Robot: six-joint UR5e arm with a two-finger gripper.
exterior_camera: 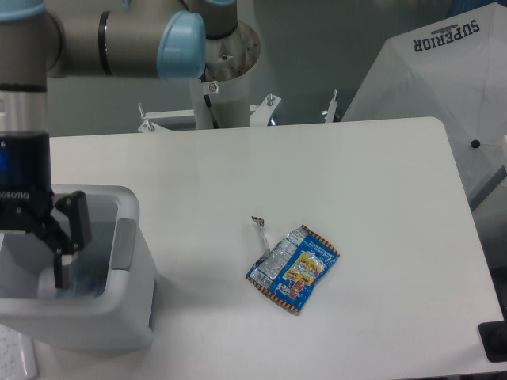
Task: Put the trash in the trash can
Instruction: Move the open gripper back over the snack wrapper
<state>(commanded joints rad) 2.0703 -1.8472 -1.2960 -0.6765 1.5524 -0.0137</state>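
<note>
The blue foil snack packet [293, 267] with yellow-red print lies flat on the white table, right of centre. The white trash can [95, 321] stands at the front left corner. My gripper [16, 277] hangs over the can's left half, with its fingers reaching down inside. Only the right finger [67, 245] shows, because the left one is cut off by the frame edge. The fingers stand wide apart and nothing shows between them. The clear bottle is out of sight, and the can's inside is a blurred grey-blue.
A small torn scrap [258, 222] lies just above the packet. The arm's base post [218, 87] stands behind the table's far edge. A white folded umbrella [432, 71] leans at the back right. A dark object [495, 340] sits at the front right corner.
</note>
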